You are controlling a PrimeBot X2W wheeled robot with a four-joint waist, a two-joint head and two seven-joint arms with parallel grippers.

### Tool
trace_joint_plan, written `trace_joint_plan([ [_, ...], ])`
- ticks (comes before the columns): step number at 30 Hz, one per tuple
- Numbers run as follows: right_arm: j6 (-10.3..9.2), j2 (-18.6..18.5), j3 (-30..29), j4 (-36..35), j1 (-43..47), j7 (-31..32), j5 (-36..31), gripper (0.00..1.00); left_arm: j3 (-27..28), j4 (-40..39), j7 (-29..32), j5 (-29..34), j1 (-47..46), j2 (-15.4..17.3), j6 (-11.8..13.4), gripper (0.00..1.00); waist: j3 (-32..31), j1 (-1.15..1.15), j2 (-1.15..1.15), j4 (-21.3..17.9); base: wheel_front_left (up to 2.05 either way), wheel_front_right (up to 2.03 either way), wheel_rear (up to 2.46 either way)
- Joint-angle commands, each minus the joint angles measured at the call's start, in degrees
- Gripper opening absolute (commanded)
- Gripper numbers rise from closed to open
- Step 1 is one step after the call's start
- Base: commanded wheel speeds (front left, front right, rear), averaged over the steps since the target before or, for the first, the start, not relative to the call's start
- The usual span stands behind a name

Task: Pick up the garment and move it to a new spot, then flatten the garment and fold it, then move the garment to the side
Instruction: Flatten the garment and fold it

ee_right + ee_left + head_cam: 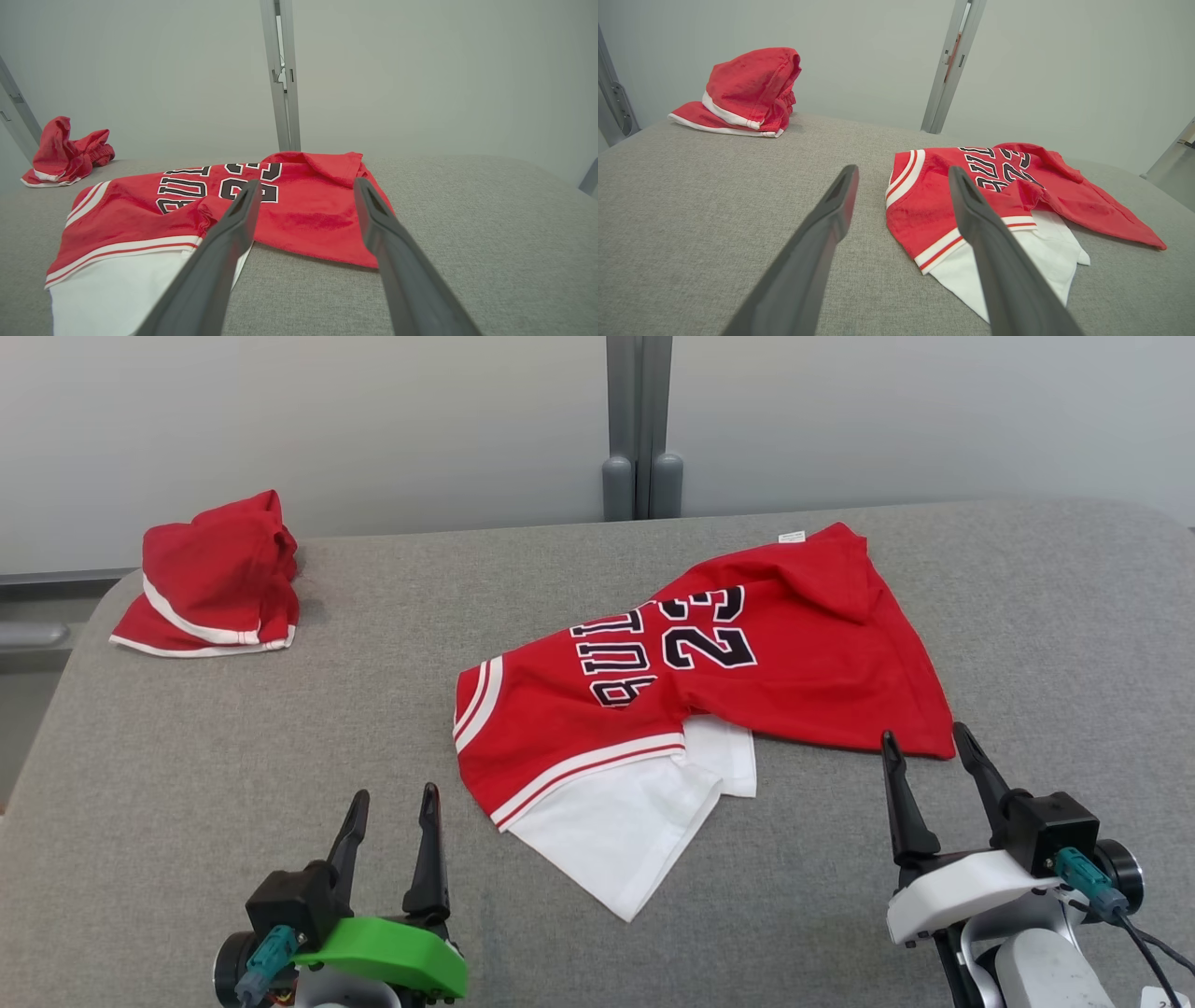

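Both grippers open, nothing held. We see the left gripper (396, 791) at the near left with its fingers spread above bare surface. In the left wrist view, the left gripper (903, 169) looks across at the striped end of the jersey (924, 210). The right gripper (923, 732) stands at the near right, fingers equally spread. Its tips sit at the near right corner of the jersey (803, 681). They do not touch the cloth.

Surface: a table (187, 784) covered in grey woven fabric, rounded at the far corners. Behind it we note a pale plain wall (373, 420) and a grey upright post (639, 429) at mid-back.

The jersey lies mid-table, crumpled and not flat. Its long axis runs diagonally from near left to far right in the head view. The white-striped edges point near left. The plain red end points right, with a flap folded over at the far right. Black lettering and "23" lie sideways across it. A white cloth (616, 821) sticks out from under the near striped edge. We cannot tell if it is attached.

In the right wrist view, the jersey (303, 219) spreads ahead of the right gripper (307, 181) and off to its left. The white cloth lies between the two grippers, nearer the left.

A red heap (215, 579) with white trim sits at the far left corner, well apart from the jersey.
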Motion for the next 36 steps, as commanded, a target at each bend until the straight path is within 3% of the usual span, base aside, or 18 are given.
trace_joint_plan([
  [1, -0.11, -0.1, -0.1, 0.1, -0.1, -0.2, -0.4, 1.00, 0.0, -0.1, 0.0, 0.2, 0.5, 0.0, 0.3, 1.00, 0.0, 0.00, 0.00, 0.0, 0.00, 0.00, 0.00],
  [8, -0.11, -0.1, -0.5, 0.0, 0.0, -0.2, -0.2, 1.00, -3.0, 3.5, 0.5, 1.1, -0.1, 0.0, -1.3, 1.00, 0.4, 0.00, 0.00, -0.1, 0.00, 0.00, 0.00],
  [11, -0.11, -0.1, -0.5, 0.6, 0.0, -0.2, -0.4, 1.00, -6.8, 7.1, 4.4, -1.0, -1.3, 0.1, -2.9, 1.00, 0.9, 0.00, 0.00, -0.3, 0.00, 0.00, 0.00],
  [15, -0.11, -0.1, -1.1, 0.8, -0.8, -0.2, -0.6, 1.00, -12.0, 9.6, 10.8, -5.7, -2.4, 0.1, -3.2, 1.00, 1.9, 0.00, 0.00, -0.7, 0.00, 0.00, 0.00],
  [20, -0.11, -0.1, -1.1, 0.8, -1.6, -0.2, -0.7, 1.00, -17.9, 10.5, 15.6, -10.9, -4.6, 0.1, -0.7, 1.00, 3.1, 0.00, 0.00, -1.9, 0.00, 0.00, 0.00],
  [25, -0.11, -0.1, -0.6, 1.0, -2.2, -0.2, -0.7, 1.00, -23.6, 11.5, 18.4, -16.1, -6.9, 0.1, 3.7, 1.00, 4.2, 0.00, 0.00, -3.5, 0.00, 0.00, 0.00],
  [34, -0.11, -0.1, -0.4, 1.0, -2.7, -0.2, -0.7, 1.00, -27.9, 13.4, 19.0, -25.7, -9.5, 0.1, 9.8, 1.00, 5.0, 0.00, 0.00, -5.6, 0.00, 0.00, 0.00],
  [36, -0.11, -0.1, -0.5, 1.0, -2.7, -0.2, -0.9, 1.00, -28.4, 14.1, 18.4, -27.8, -10.1, 0.2, 10.8, 0.73, 5.0, 0.00, 0.00, -5.9, 0.00, 0.00, 0.00],
])
